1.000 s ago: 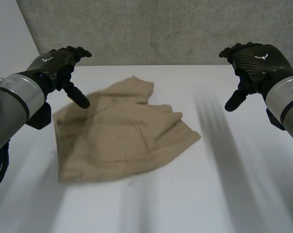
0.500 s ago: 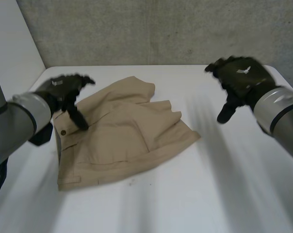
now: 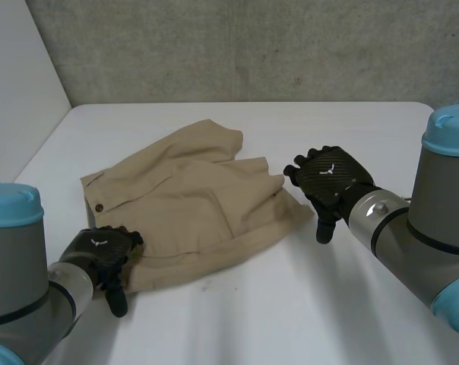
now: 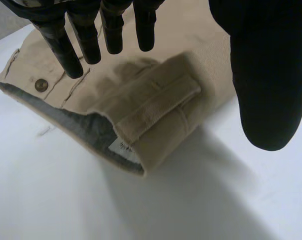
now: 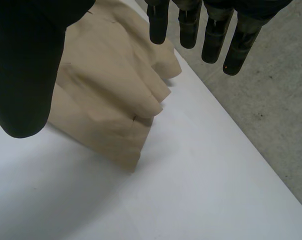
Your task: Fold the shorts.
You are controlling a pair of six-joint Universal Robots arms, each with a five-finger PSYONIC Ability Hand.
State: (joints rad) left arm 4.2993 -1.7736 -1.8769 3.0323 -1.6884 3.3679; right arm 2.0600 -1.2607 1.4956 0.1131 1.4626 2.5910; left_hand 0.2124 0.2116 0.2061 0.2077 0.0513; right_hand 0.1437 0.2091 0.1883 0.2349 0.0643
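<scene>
Tan shorts (image 3: pixel 191 205) lie rumpled on the white table (image 3: pixel 290 304), waistband with a button (image 3: pixel 99 207) toward my left. My left hand (image 3: pixel 100 255) hovers low over the near waistband corner (image 4: pixel 141 125), fingers (image 4: pixel 86 40) straight and spread, thumb (image 4: pixel 263 85) apart, holding nothing. Over the shorts' right edge hangs my right hand (image 3: pixel 332 182), just above the leg hem corner (image 5: pixel 128 155). Its fingers (image 5: pixel 211 35) are straight and its thumb (image 5: pixel 26 75) stands wide; nothing is gripped.
A grey concrete wall (image 3: pixel 252 46) rises behind the table's far edge. A pale wall panel (image 3: pixel 17 99) stands at the left. Bare tabletop (image 3: pixel 328 319) stretches in front of and to the right of the shorts.
Both hands have dropped from high above the far table to the shorts: the left to the near waistband corner, the right to the right hem. The shorts lie unmoved.
</scene>
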